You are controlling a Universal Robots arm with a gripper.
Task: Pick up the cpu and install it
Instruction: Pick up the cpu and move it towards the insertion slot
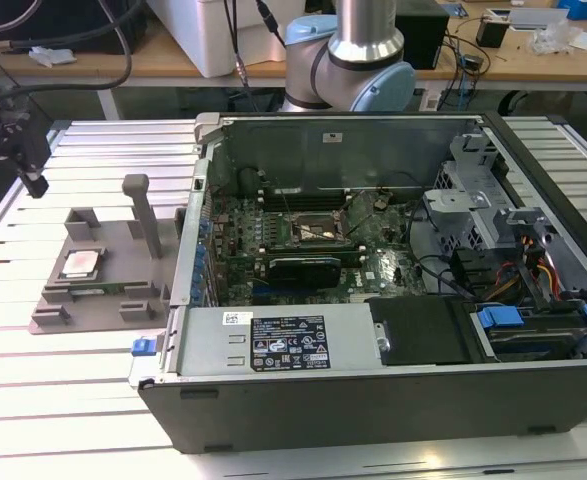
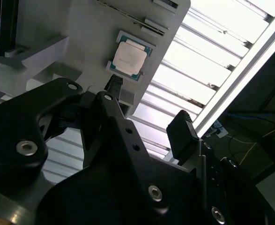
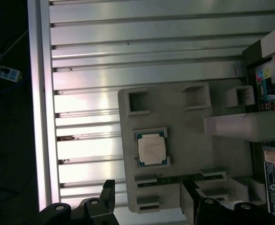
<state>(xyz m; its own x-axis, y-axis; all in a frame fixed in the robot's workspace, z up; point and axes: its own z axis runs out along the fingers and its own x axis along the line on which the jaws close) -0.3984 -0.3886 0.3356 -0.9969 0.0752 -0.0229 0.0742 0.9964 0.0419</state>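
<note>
The cpu (image 1: 80, 263) is a small square chip with a shiny metal top. It lies flat in a recess of the grey fixture (image 1: 118, 245) on the slatted table, at the exterior view's left of the computer case. Both wrist views show the cpu (image 2: 129, 58) (image 3: 152, 150) from above. My gripper (image 1: 35, 178) hangs above the table, further to the exterior view's left of the fixture and apart from the chip. In both wrist views the gripper (image 2: 149, 110) (image 3: 149, 197) is open, with nothing between its black fingers (image 3: 108, 193). The motherboard socket (image 1: 318, 230) sits inside the open case.
A grey upright post (image 1: 143, 212) rises from the fixture beside the cpu. A green memory stick (image 1: 95, 291) (image 3: 170, 179) lies in a slot on the fixture. The open computer case (image 1: 373, 340) has tall metal walls, cables and drive bays. The table's edge rail (image 3: 41, 117) is close by.
</note>
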